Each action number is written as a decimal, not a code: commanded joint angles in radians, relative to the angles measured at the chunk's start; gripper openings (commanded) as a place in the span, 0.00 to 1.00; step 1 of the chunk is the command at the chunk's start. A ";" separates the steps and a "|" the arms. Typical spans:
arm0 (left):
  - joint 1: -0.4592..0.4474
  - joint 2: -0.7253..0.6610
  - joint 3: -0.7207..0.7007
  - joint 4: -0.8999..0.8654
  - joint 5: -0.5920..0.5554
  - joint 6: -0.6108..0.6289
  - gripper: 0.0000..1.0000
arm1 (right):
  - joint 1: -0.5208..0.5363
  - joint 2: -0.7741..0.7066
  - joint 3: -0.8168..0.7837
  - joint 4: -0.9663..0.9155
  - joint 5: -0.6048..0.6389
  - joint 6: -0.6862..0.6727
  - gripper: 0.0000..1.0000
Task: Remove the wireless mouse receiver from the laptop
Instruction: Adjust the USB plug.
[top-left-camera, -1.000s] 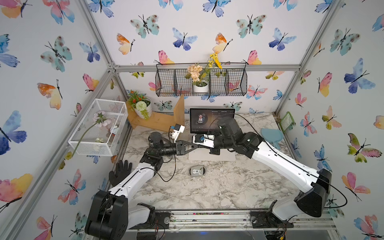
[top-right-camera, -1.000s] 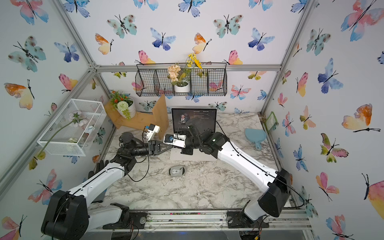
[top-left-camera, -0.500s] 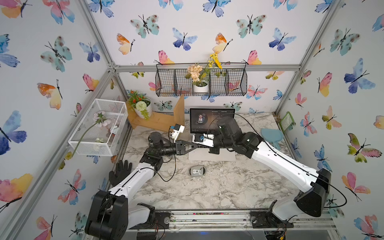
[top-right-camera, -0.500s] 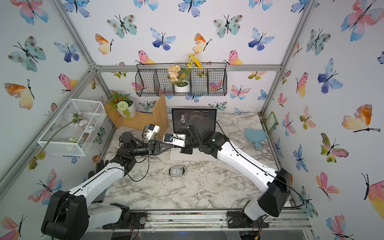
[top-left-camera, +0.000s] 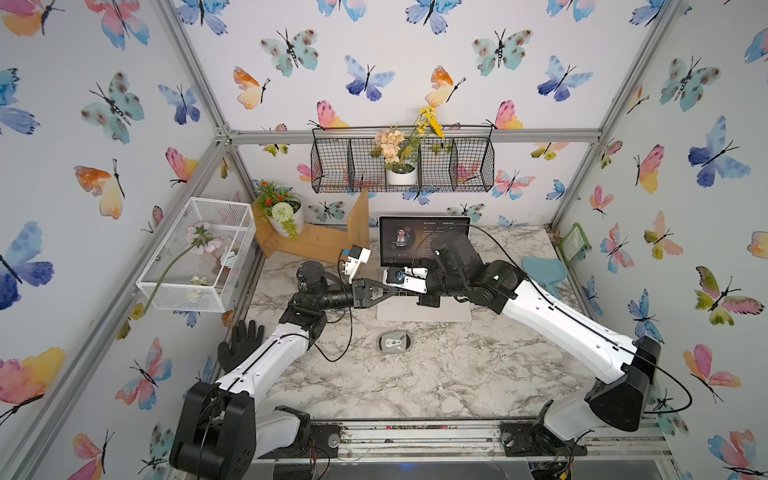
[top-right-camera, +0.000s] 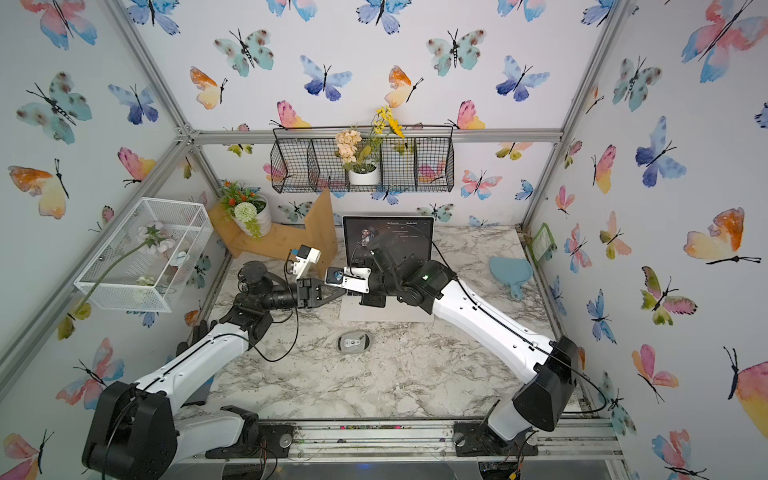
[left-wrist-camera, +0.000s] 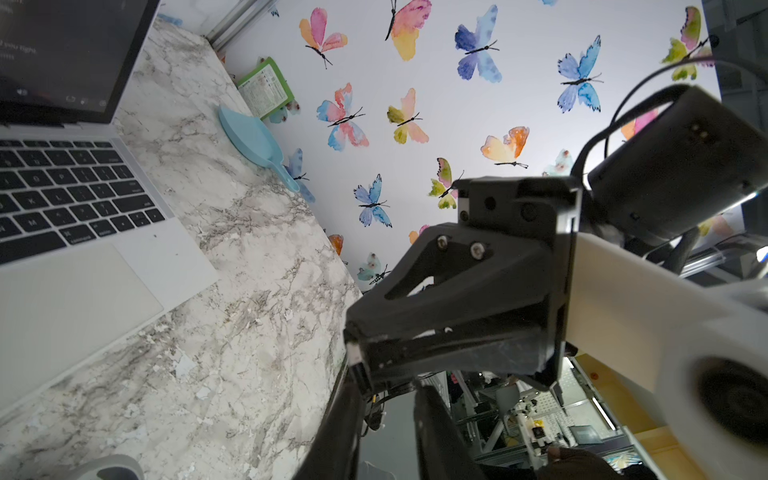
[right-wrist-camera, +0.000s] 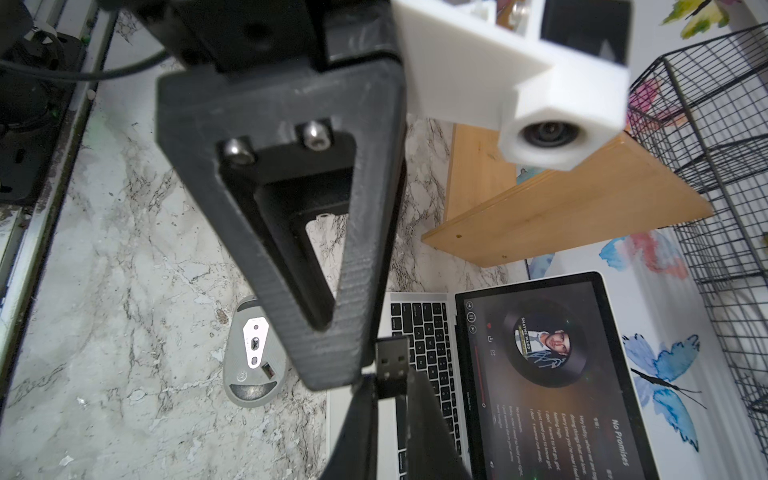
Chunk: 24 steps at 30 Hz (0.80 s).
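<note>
Over the marble table, the left gripper has just spread its jaws, apparently handing off the wireless mouse receiver. The right gripper clamps it above the laptop, so it is already unplugged.

Tiny black stubby USB mouse receiver unplugged; slim silver black-keyed laptop open.
My right jaws pinch the receiver by its cap, bare plug end sticking out, in the air above the laptop's base. The laptop rests flat on the marble tabletop, screen upright, dark, showing a round portrait and text.
</note>
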<state>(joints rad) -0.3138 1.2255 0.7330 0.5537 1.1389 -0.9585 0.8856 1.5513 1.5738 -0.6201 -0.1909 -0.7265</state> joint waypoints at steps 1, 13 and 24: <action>0.002 -0.010 0.031 0.013 0.005 0.017 0.40 | 0.013 0.017 0.018 -0.113 0.034 0.004 0.02; 0.001 0.024 0.040 -0.024 0.004 0.035 0.38 | 0.027 0.015 0.011 -0.098 0.016 0.011 0.02; -0.010 0.029 0.038 -0.060 0.010 0.063 0.32 | 0.029 0.009 0.030 -0.080 0.028 0.025 0.02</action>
<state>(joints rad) -0.3164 1.2469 0.7444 0.5079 1.1385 -0.9302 0.9081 1.5562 1.5780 -0.6945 -0.1764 -0.7219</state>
